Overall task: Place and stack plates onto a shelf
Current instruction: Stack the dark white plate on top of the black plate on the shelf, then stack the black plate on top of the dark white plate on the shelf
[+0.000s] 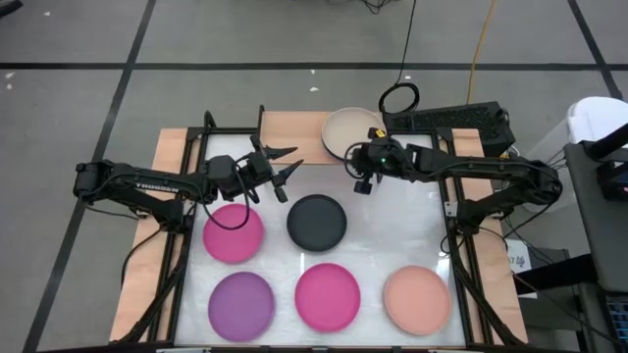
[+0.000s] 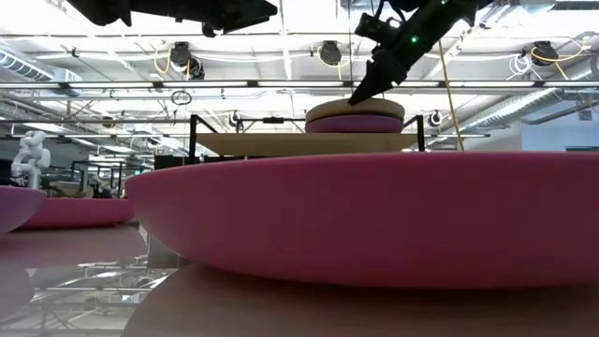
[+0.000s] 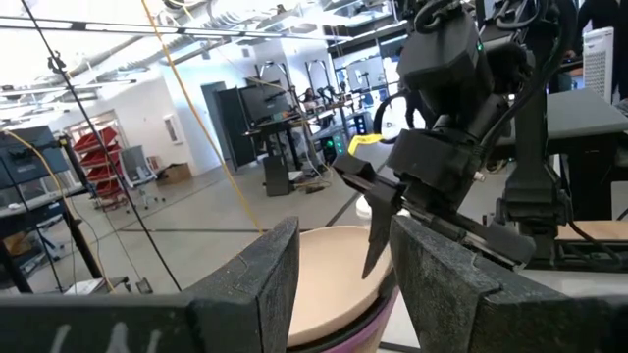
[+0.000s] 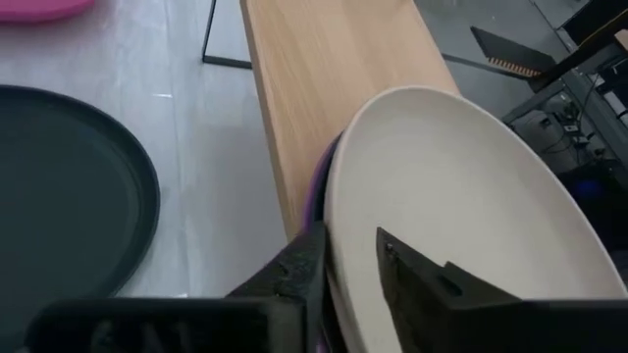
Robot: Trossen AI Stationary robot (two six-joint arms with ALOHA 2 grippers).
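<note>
A beige plate (image 1: 348,132) lies on top of a dark plate, which lies on a purple plate (image 2: 356,124), at the right end of the light-wood shelf (image 1: 285,132) by the table's far edge. My right gripper (image 4: 348,270) stands open at the beige plate's near rim, one finger on either side of it. My left gripper (image 1: 285,172) hangs open and empty in the air left of that stack, in front of the shelf. Two magenta plates (image 1: 234,233) (image 1: 328,296), a dark grey plate (image 1: 317,222), a purple plate (image 1: 241,305) and a salmon plate (image 1: 417,300) lie flat on the table. My right gripper straddles the beige plate's near rim (image 4: 339,230), one finger over the dish and one outside it, slanting down from the near right. A gap shows between the inner finger (image 4: 412,275) and the rim. I cannot tell whether either finger touches. The plate lies flat on the dark one in the stack.
The shelf's left half (image 2: 243,142) is bare wood. The dark grey plate lies just in front of the shelf between the two grippers. A keyboard (image 1: 446,123) and cables sit behind the table's far right corner. Black frame rails (image 1: 456,255) run along both table sides.
</note>
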